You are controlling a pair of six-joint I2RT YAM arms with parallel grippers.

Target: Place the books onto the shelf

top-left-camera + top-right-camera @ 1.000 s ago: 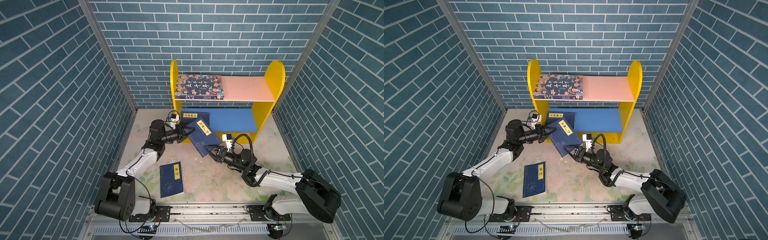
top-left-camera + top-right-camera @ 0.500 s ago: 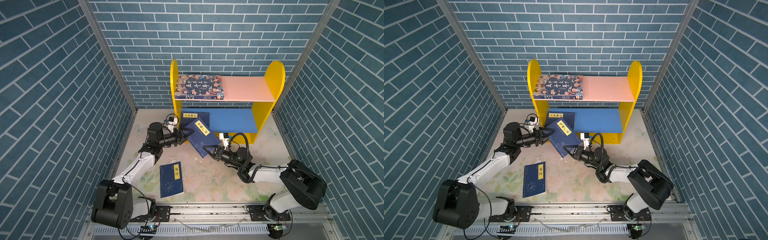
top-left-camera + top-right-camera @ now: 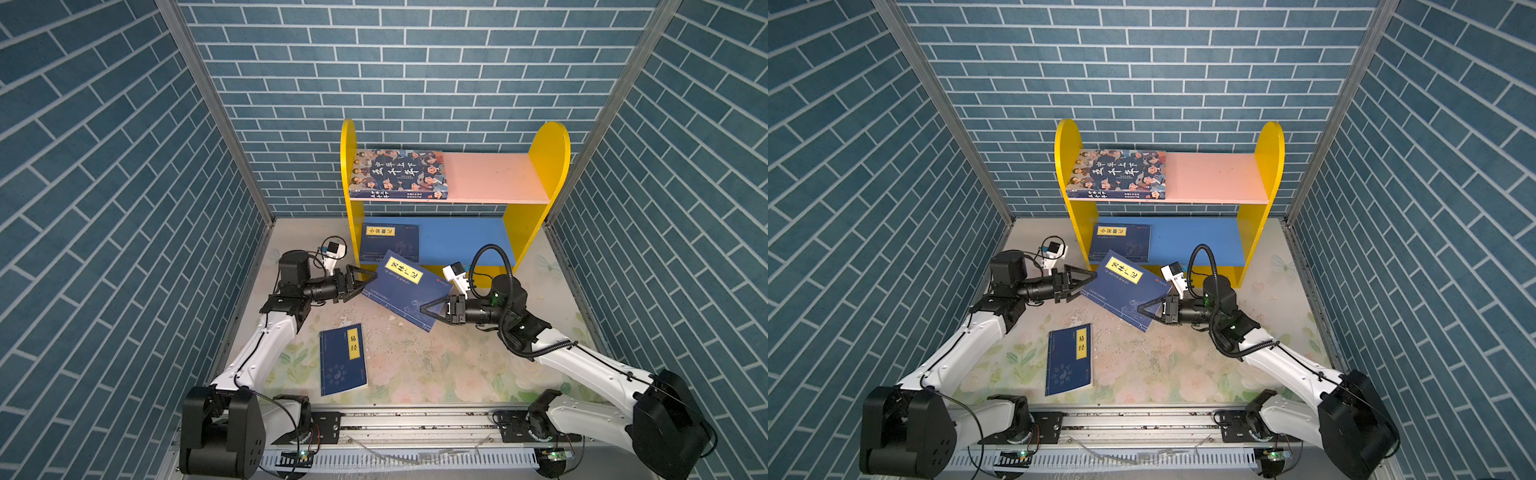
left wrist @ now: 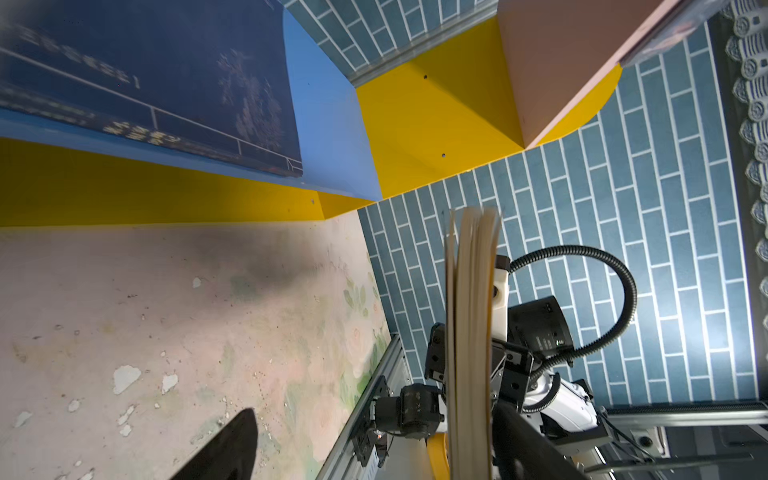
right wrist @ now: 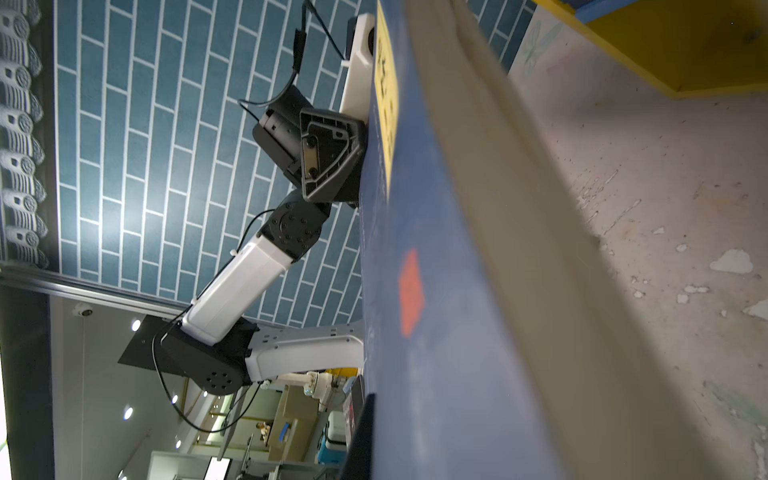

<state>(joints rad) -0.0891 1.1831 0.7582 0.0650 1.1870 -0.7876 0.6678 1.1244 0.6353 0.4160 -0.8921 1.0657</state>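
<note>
We cannot see the right gripper's (image 3: 427,311) lower finger, because the tilted book (image 3: 409,291) covers it. In the right wrist view the cover is a blur across the frame. That gripper is clamped on the book's near corner, arm stretched low toward the middle. The left gripper (image 3: 365,283), forearm level, has its fingers (image 4: 224,449) spread wide astride the book's left edge. A second ago it pinched that edge and the right one stood open. The book hangs clear of the floor before the shelf (image 3: 536,199). We cannot tell whether its far corner touches the flat book (image 3: 388,243) on the blue board.
</note>
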